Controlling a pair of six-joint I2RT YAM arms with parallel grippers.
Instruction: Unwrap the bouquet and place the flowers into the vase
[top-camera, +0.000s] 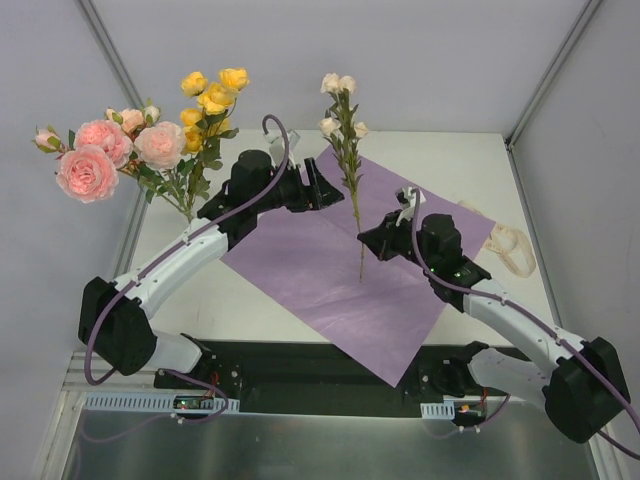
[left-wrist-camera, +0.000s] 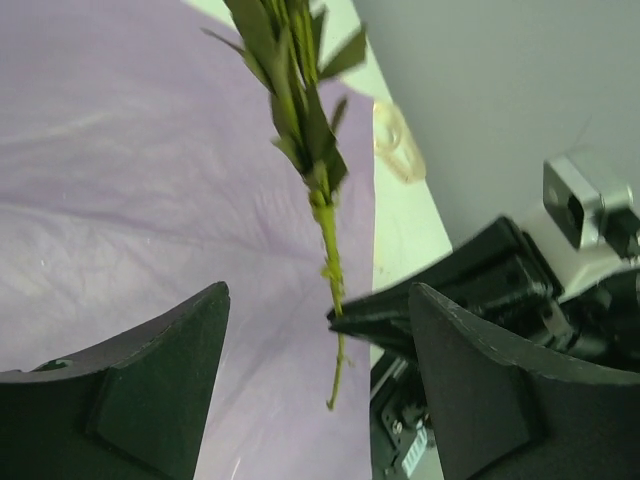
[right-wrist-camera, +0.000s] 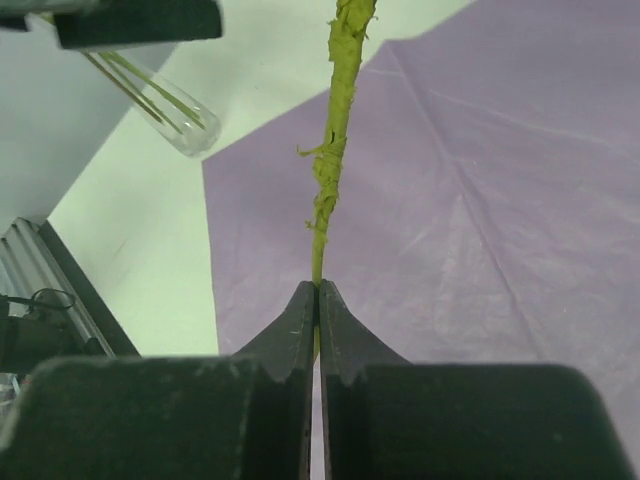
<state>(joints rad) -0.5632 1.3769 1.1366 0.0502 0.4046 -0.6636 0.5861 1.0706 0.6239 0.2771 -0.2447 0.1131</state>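
The right fingers (right-wrist-camera: 290, 340) are pinched tight on the cream-bloom stem (top-camera: 348, 150), low on its bare green part. It stands nearly upright over the purple paper sheet (top-camera: 330, 290). The small cream blooms are at the top, leaves run down the middle, and the cut end hangs a little below the grip. From the right wrist view the two tips meet with only the thin stem between them.

The left fingers (left-wrist-camera: 150, 400) stand wide apart and hold nothing. In the left wrist view the lower stem shows in the gap between them, clear of both pads, with the right arm's black fingers just behind it. From above, the left fingers sit just beside the stem on its left, over the far part of the paper.

The pink roses (top-camera: 100, 155) and yellow roses (top-camera: 210, 98) stand as a bunch at the far left of the counter (top-camera: 460, 160), off the paper, their stems drawing together behind the left forearm. The vase (right-wrist-camera: 185, 130) shows best from the right wrist view — clear glass on the pale counter past the paper's corner, with several green stems inside it. In the top view the arm hides it, so how it sits under the roses cannot be told.

The paper lies flat and spread open — a purple diamond across the middle of the counter. A cream ribbon (top-camera: 510, 250) lies loose on the counter at the right, just off the paper's edge.
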